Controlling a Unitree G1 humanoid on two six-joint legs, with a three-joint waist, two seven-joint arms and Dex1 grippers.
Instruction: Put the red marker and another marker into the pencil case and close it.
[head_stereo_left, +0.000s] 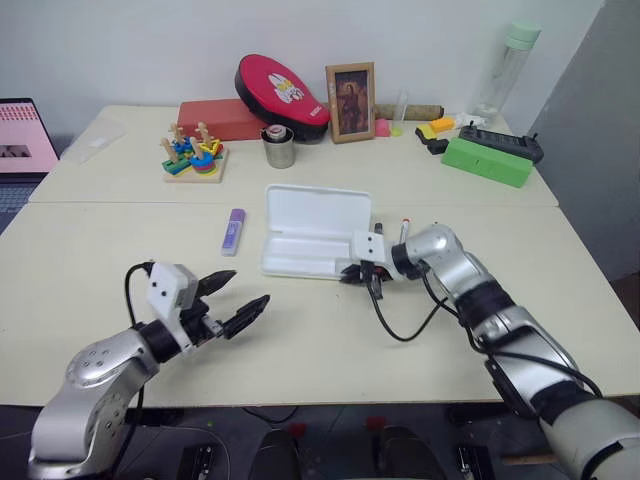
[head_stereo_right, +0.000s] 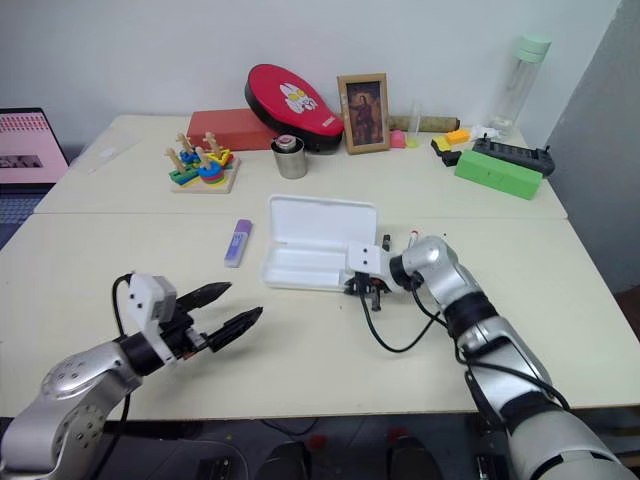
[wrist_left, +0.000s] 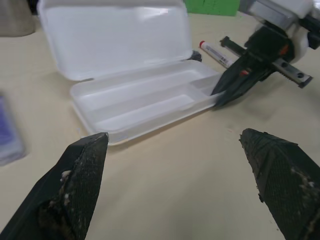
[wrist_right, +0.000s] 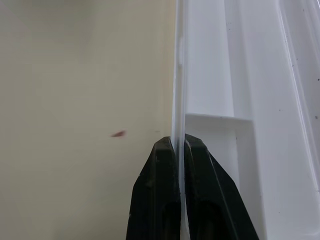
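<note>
The white pencil case (head_stereo_left: 318, 212) lies open at the table's middle, lid raised toward the back, tray bare. My right gripper (head_stereo_left: 352, 273) is shut on the tray's front rim (wrist_right: 178, 75) near its right end, one finger on each side of the thin wall. Just behind that hand, beside the case's right end, lies the red marker (head_stereo_left: 404, 231). The purple marker (head_stereo_left: 233, 231) rests on the table left of the case. Nearer the front edge, well left of the case, my left gripper (head_stereo_left: 248, 288) is open and holds nothing.
Along the back stand a wooden stacking toy (head_stereo_left: 193, 155), a metal cup (head_stereo_left: 279, 148), a red oval pouch (head_stereo_left: 281, 94), a picture frame (head_stereo_left: 351, 102), a green box (head_stereo_left: 487, 161) and a clear bottle (head_stereo_left: 506, 66). A laptop (head_stereo_left: 24, 140) sits at the far left.
</note>
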